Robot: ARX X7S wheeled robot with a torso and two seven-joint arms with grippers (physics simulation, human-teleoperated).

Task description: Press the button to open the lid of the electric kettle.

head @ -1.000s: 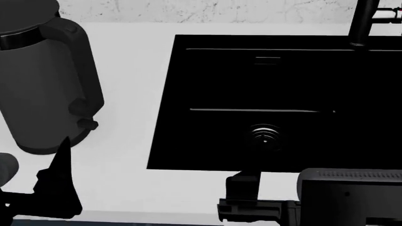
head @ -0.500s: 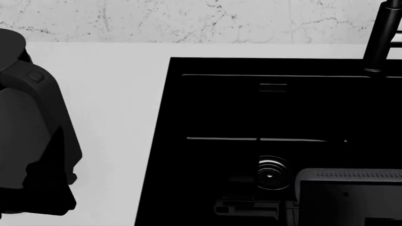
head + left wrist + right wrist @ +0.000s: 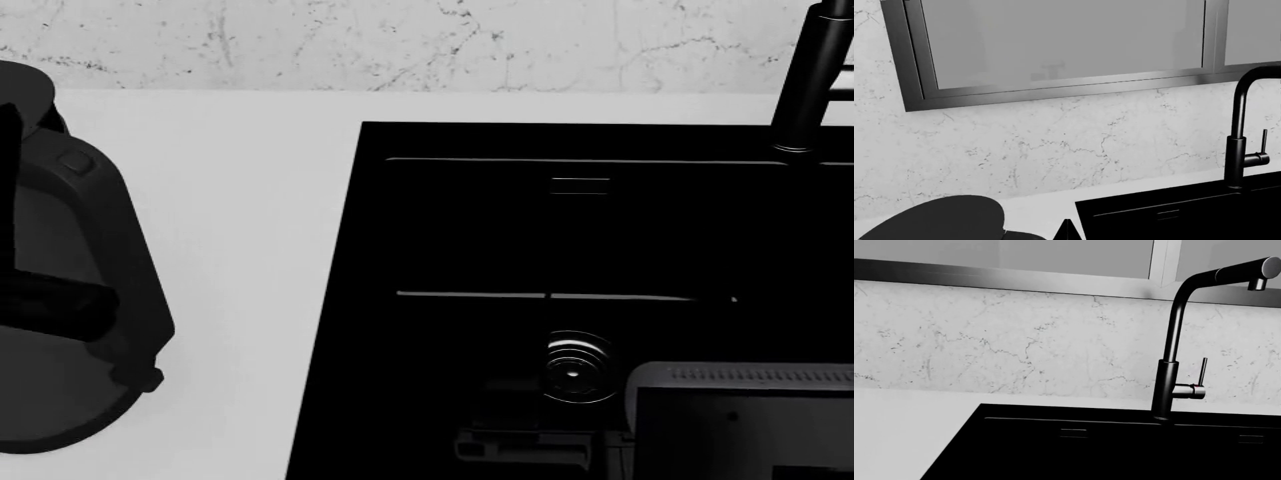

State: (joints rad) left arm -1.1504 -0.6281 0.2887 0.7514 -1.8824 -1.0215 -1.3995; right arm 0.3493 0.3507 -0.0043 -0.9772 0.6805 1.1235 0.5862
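Observation:
The electric kettle (image 3: 54, 400) stands at the left edge of the head view, tall and dark grey, with its black loop handle (image 3: 127, 270) turned toward the sink. The glossy black lid (image 3: 24, 85) caps it and also shows in the left wrist view (image 3: 941, 220). The small round button (image 3: 76, 161) sits at the handle's top end. My left gripper (image 3: 10, 115) is over the kettle, its pointed tip just left of the button and apart from it. In the left wrist view (image 3: 1066, 229) its fingers meet in one point. My right gripper (image 3: 521, 445) is a dim shape low over the sink.
A black sink (image 3: 400, 200) is set into the white counter (image 3: 240, 250), with a drain (image 3: 577, 368) and a black tap (image 3: 807, 80) at the back right. A marble wall (image 3: 1021, 350) and a window frame (image 3: 1054, 87) stand behind. My right arm's housing (image 3: 741, 420) fills the lower right.
The head view shifted to show more wall and less front counter. My left gripper rose from the kettle's foot to beside the handle's top. The right arm has held still.

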